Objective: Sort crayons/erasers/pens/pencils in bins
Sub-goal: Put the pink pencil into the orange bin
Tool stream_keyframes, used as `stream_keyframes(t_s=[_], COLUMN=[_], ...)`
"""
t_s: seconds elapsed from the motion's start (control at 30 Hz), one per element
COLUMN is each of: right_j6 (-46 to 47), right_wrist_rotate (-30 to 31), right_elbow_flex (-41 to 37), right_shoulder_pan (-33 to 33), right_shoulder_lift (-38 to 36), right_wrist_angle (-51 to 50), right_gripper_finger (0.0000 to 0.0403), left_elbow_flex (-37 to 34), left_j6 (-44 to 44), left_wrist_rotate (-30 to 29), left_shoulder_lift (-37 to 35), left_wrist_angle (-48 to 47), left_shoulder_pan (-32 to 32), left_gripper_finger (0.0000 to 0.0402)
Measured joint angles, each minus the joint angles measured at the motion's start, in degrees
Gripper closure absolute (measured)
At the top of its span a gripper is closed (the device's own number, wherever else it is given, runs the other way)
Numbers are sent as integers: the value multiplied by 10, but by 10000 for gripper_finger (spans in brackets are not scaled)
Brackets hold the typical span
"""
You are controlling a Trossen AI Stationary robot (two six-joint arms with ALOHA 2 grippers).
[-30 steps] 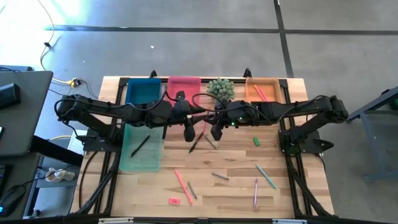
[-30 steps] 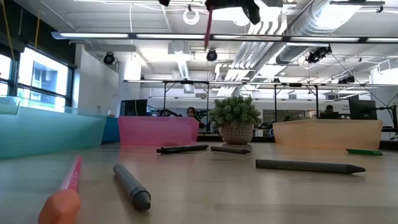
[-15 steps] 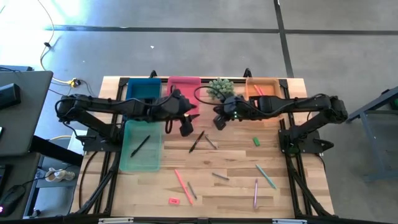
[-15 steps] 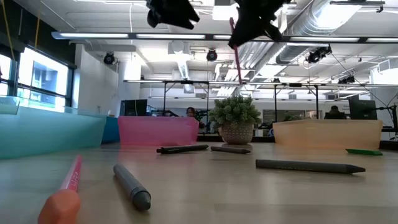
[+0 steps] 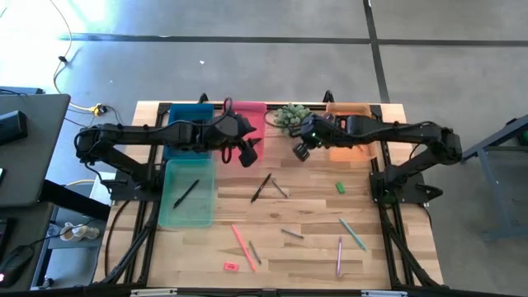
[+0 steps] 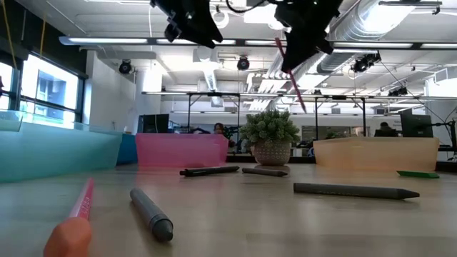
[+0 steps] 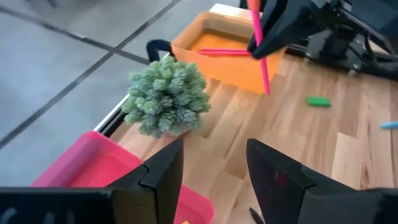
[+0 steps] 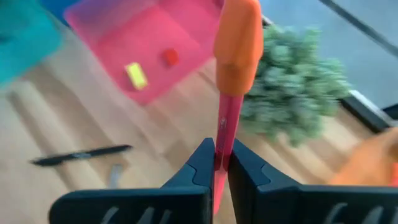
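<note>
Moving back and to the right since a second ago with the right gripper (image 5: 301,151), now hanging just beside the plant (image 5: 289,115) and close to the orange bin (image 7: 230,62). Pinching a pink pencil (image 8: 229,118) tight between closed fingers. Holding that pencil high in the air, well above the table (image 5: 305,210), and tilting it a little in the low view. Looking at it up close: a long, thin pink stick with a fat orange end.

Pulling back too with the left gripper (image 5: 246,153), now hanging near the pink bin (image 5: 252,114), fingers standing apart and gripping nothing.

Seeing another pink stick (image 7: 224,52) lying inside the orange bin. Seeing a yellow eraser (image 8: 135,76) and a red eraser (image 8: 170,57) lying in the pink bin. Seeing one dark pen (image 5: 186,193) lying in the teal bin (image 5: 169,216).

Finding more things lying loose on the wood: a green eraser (image 5: 339,187), a red-pink eraser (image 5: 229,266), a loose pink pencil (image 5: 242,239), a green pencil (image 5: 353,234), a purple pencil (image 5: 339,256) and a second dark pen (image 5: 261,188) near the middle.
</note>
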Motion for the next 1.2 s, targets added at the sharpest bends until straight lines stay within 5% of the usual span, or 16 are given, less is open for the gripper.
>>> stream_keyframes(t_s=[0.53,1.2], right_j6=[-140,-185], right_wrist_rotate=[-24,-70], right_elbow_flex=[-6,-216], right_shoulder_pan=[-216,-363], right_shoulder_lift=[-68,-66], right_wrist_angle=[-97,-16], right_gripper_finger=[394,394], left_elbow_flex=[0,0], left_j6=[-127,-220], left_wrist_rotate=[0,-4], left_shoulder_lift=[0,0], left_wrist_angle=[-22,-123], left_shoulder_pan=[17,-6], left_gripper_finger=[241,241])
